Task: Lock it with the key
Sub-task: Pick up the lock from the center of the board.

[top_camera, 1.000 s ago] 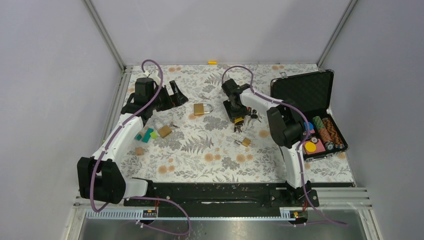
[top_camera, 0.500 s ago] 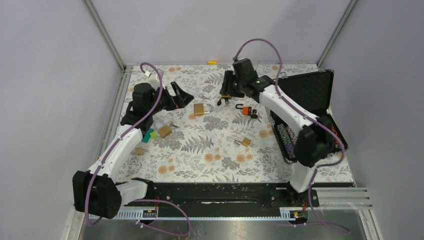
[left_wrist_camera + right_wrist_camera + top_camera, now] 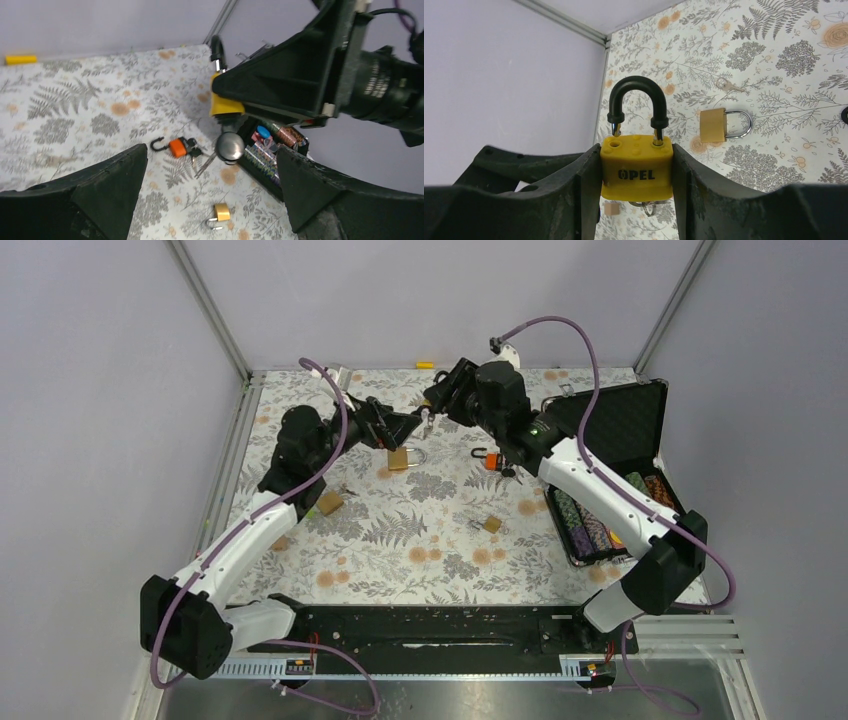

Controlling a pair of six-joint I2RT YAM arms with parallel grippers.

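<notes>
- Our right claw [image 3: 636,150] pinches the yellow padlock [image 3: 636,172] by its body, in the air over the middle of the worktop's far edge.
- Our left claw [image 3: 211,155] is spread wide, facing that padlock without touching it.
- A brass padlock [image 3: 400,458] lies on the worktop beneath them.

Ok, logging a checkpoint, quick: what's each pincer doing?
Left pincer: open, holding nothing.
Right pincer: shut on the yellow padlock.

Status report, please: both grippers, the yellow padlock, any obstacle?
Right gripper shut on yellow padlock, held in air, shackle looks open. Left gripper open, facing it. Keys hang beneath it. Nothing else seen between grippers.
</notes>
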